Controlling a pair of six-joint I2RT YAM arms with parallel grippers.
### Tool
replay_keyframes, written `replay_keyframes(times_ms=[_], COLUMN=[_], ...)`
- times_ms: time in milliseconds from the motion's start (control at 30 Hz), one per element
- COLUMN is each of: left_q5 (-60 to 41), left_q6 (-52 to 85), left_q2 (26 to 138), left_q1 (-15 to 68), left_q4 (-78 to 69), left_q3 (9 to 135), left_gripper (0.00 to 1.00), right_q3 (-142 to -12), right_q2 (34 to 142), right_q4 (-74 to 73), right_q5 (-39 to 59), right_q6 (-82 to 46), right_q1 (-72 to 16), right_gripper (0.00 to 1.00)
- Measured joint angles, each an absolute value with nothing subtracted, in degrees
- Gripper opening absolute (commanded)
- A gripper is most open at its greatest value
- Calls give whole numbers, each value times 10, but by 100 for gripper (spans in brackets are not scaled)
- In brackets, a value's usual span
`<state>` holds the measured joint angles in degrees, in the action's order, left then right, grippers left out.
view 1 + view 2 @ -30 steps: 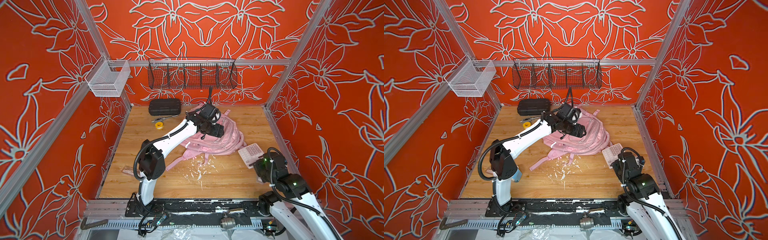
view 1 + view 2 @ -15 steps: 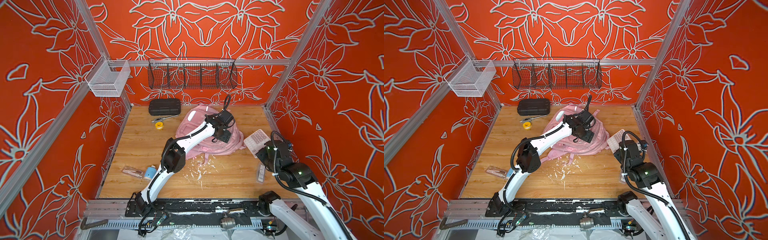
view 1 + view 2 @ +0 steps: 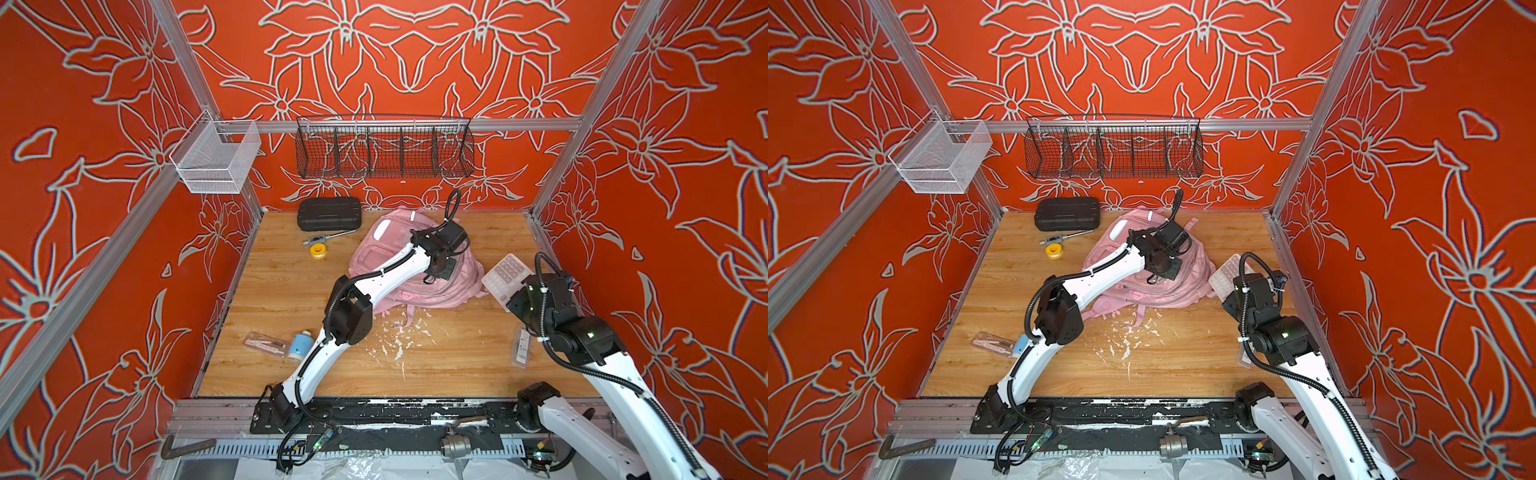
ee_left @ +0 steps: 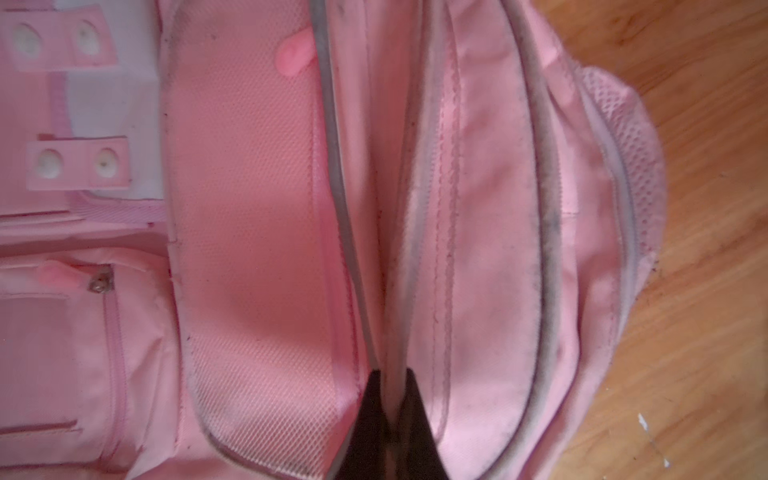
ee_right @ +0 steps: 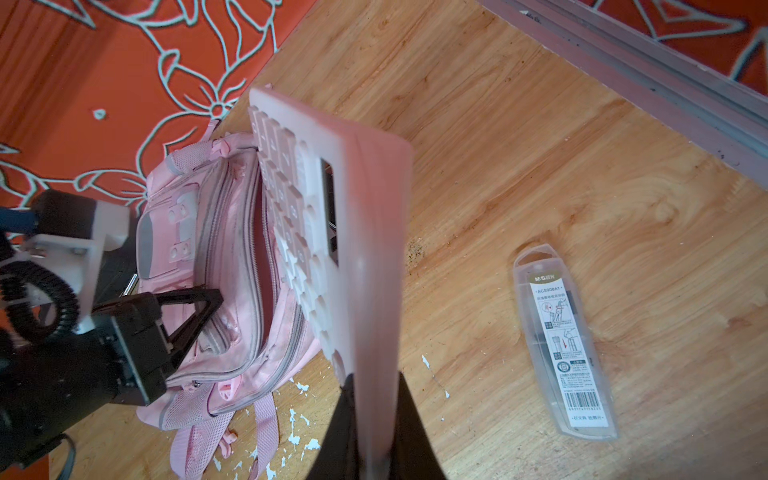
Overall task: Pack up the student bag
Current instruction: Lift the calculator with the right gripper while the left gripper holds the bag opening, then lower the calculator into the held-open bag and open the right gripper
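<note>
Bright, even overhead light; faint soft shadows on worktop (image 3: 457, 365). Top views sharp, colour fringing toward edges. Left wrist view soft, bag (image 4: 249, 249) slightly blurred. Calculator (image 5: 365, 291) blurred near lens.

Robot lab booth: aluminium frame (image 3: 519, 124), orange floral walls (image 3: 415, 62), wire basket (image 3: 384, 150), wooden tabletop (image 3: 286, 291).

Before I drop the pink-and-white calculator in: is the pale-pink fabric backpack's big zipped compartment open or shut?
Open: on the pale-pink fabric backpack, zipper edges gape apart showing lining, with the left gripper pinching one edge.
</note>
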<state>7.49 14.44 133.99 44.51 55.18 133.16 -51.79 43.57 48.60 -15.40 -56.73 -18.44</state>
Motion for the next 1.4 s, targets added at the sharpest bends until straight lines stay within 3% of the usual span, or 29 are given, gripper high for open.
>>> replay_keyframes(times_ms=[333,533,933,1033,1400], left_q5=[14,-36,-89,-89,-91], left_q6=[140,150,190,194,205], left_q2=[1178,1173,1171,1168,1164], left_q1=[392,394,394,394,394], left_q4=[528,514,474,468,458], left_q3=[1267,1247,1222,1214,1203], left_gripper=[0,0,0,0,0], right_q3=[-519,-511,-522,-532,-572], right_q2=[493,559,799,852,939], right_q4=[419,333,136,106,73], right_q5=[-69,12,146,171,221], right_q6=[-560,-577,-607,-607,-563], right_q1=[-184,-184,-185,-185,-176], right_gripper=[0,0,7,15,63])
